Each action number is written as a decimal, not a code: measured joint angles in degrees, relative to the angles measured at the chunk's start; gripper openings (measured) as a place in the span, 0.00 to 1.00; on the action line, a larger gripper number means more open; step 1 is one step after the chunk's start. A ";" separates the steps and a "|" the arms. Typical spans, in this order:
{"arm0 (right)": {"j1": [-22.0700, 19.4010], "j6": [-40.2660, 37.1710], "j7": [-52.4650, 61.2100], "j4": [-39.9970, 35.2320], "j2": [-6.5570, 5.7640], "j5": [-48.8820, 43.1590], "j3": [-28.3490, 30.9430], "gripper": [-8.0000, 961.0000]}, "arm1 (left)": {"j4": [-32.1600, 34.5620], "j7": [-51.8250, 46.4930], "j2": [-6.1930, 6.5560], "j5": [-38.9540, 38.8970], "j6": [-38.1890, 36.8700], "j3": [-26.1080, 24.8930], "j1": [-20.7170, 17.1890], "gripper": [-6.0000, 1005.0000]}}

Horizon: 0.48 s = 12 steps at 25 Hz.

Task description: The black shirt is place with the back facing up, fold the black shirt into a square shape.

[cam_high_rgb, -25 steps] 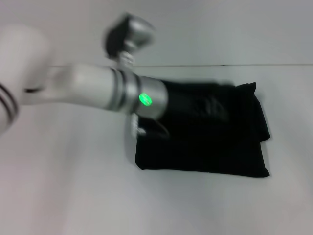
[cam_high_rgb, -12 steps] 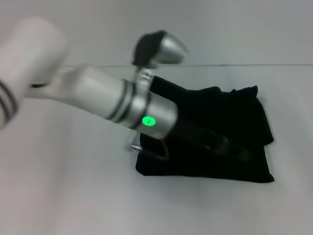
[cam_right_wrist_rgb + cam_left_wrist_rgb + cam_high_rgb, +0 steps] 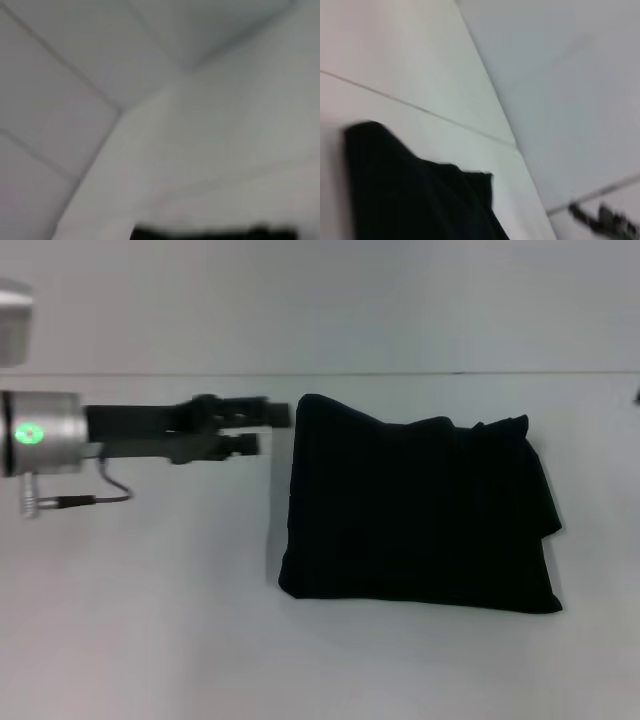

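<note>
The black shirt (image 3: 420,515) lies folded on the white table as a rough square, blank side up, with a bunched, uneven right edge. Its rounded top-left corner also shows in the left wrist view as the black shirt (image 3: 410,195). My left gripper (image 3: 275,430) hovers level with that corner and just to its left, pointing at it. The fingers are open, hold nothing and stand apart from the cloth. My right gripper shows at the lower right of the left wrist view.
The white table (image 3: 150,620) stretches out on every side of the shirt. Its far edge meets a pale wall (image 3: 400,300) behind. A thin cable (image 3: 110,490) hangs off my left wrist.
My left arm was stretched over the shirt's left part; it has pulled back to the left and off the cloth. The whole folded shirt is now uncovered.
</note>
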State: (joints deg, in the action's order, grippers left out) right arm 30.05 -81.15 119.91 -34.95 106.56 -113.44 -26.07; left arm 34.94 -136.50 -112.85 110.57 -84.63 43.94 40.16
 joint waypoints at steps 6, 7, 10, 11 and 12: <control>6.97 -3.86 17.93 0.53 -1.56 -11.88 -6.07 0.95 | 0.20 -4.17 2.44 0.57 1.44 -1.92 -2.31 0.92; 7.76 -4.40 19.27 0.73 -1.49 -13.10 -6.37 0.95 | 0.33 -3.87 2.70 0.60 1.38 -3.57 -2.91 0.95; 9.97 -6.43 24.12 0.93 -1.53 -16.83 -7.17 0.95 | 0.38 -2.72 2.72 0.60 1.10 -5.11 -3.14 0.95; 10.55 -7.04 25.69 0.94 -1.61 -17.85 -7.29 0.95 | 0.38 -2.35 2.69 0.59 1.10 -5.37 -3.18 0.96; 11.03 -7.46 27.27 0.93 -1.73 -18.61 -7.31 0.95 | 0.38 -1.99 2.61 0.57 1.16 -5.49 -3.22 0.96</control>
State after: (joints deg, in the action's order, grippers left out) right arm 41.08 -88.61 147.18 -34.02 104.84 -132.06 -33.39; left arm 35.32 -138.49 -110.24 111.15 -83.48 38.45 36.95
